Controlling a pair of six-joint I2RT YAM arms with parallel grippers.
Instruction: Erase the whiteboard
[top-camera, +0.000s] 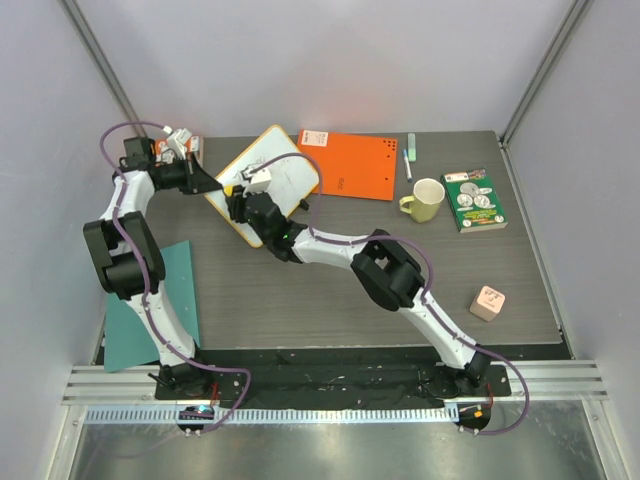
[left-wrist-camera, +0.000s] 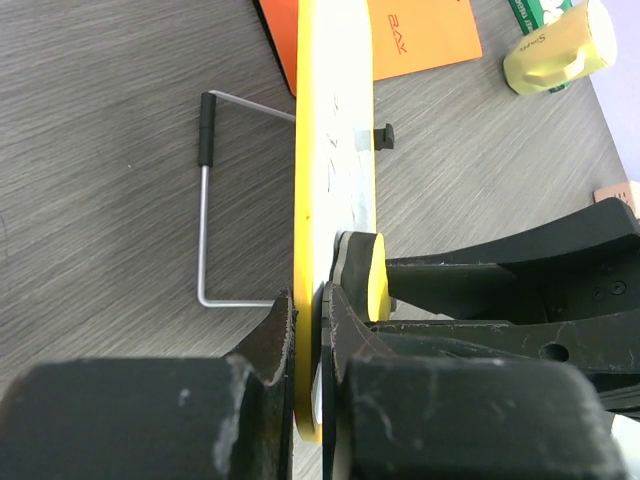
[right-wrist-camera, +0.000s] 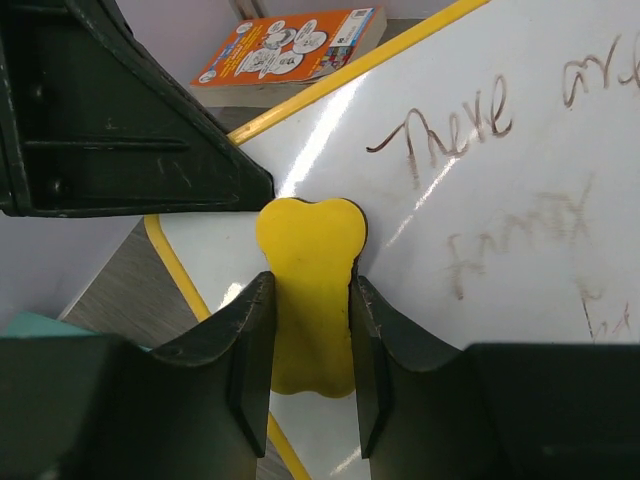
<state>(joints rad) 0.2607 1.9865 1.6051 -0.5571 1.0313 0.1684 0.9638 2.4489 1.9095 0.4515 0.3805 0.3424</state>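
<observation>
The whiteboard (top-camera: 285, 165) is propped at a tilt at the back left, with a yellow rim and dark handwriting (right-wrist-camera: 460, 130) on its face. My left gripper (top-camera: 213, 186) is shut on the board's left edge; in the left wrist view the board (left-wrist-camera: 335, 150) shows edge-on between the jaws of that gripper (left-wrist-camera: 305, 310). My right gripper (top-camera: 243, 207) is shut on a yellow eraser (right-wrist-camera: 308, 290), which is pressed flat on the board's lower left part. The eraser (left-wrist-camera: 372, 275) also shows against the board in the left wrist view. The writing lies to the right of the eraser.
An orange sheet (top-camera: 350, 165), a marker (top-camera: 409, 155), a pale yellow mug (top-camera: 427, 199) and a green book (top-camera: 475, 200) lie at the back right. A pink cube (top-camera: 487, 302) sits front right. A teal sheet (top-camera: 150, 320) lies front left. The board's wire stand (left-wrist-camera: 205, 200) rests behind it.
</observation>
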